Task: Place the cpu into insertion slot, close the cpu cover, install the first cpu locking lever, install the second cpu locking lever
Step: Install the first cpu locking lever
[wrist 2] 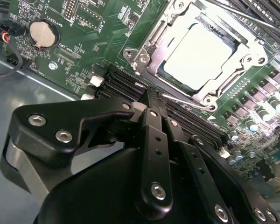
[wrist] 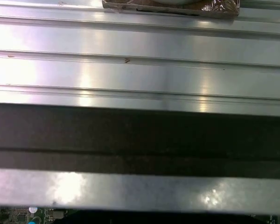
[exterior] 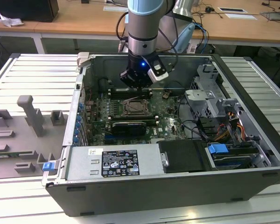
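I see my pincer (wrist 2: 151, 100) clenched with nothing in it, poised just beside the insertion slot (wrist 2: 201, 53), where the cpu (wrist 2: 198, 58) sits.

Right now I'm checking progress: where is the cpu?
The cpu lies in the insertion slot, framed by the cpu cover, just beyond the gripper in the second wrist view.

Gripper (exterior: 139, 85) inside the open case (exterior: 144, 186), above the board (wrist 2: 79, 42). Just below and before it, cpu (wrist 2: 198, 53) in the slot (wrist 2: 142, 58), cover (wrist 2: 252, 44) around it. Memory slots (wrist 2: 126, 84) between gripper and slot. Beyond the case, on the exterior view's left, fixture blocks (exterior: 32, 116).
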Controlling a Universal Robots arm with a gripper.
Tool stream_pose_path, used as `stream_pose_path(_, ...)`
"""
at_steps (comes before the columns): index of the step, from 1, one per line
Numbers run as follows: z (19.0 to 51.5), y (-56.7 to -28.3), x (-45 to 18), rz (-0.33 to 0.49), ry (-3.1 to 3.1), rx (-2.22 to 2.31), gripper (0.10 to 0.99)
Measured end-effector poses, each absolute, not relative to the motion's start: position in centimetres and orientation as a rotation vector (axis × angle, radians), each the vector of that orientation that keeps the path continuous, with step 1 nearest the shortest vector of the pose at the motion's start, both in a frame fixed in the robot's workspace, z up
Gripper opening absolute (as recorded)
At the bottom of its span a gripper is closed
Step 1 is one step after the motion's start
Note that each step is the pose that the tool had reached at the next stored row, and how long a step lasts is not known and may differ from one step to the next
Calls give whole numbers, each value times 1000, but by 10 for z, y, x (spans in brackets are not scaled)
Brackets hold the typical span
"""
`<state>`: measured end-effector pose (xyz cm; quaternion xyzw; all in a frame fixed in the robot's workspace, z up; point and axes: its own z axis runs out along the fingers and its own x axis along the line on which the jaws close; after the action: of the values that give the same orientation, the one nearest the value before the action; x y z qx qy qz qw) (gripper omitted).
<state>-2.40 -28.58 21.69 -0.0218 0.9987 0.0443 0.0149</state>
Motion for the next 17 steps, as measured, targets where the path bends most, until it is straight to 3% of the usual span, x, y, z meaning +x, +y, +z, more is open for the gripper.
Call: stream_pose_path(17,204,-286,-20,103,3110,-70,106)
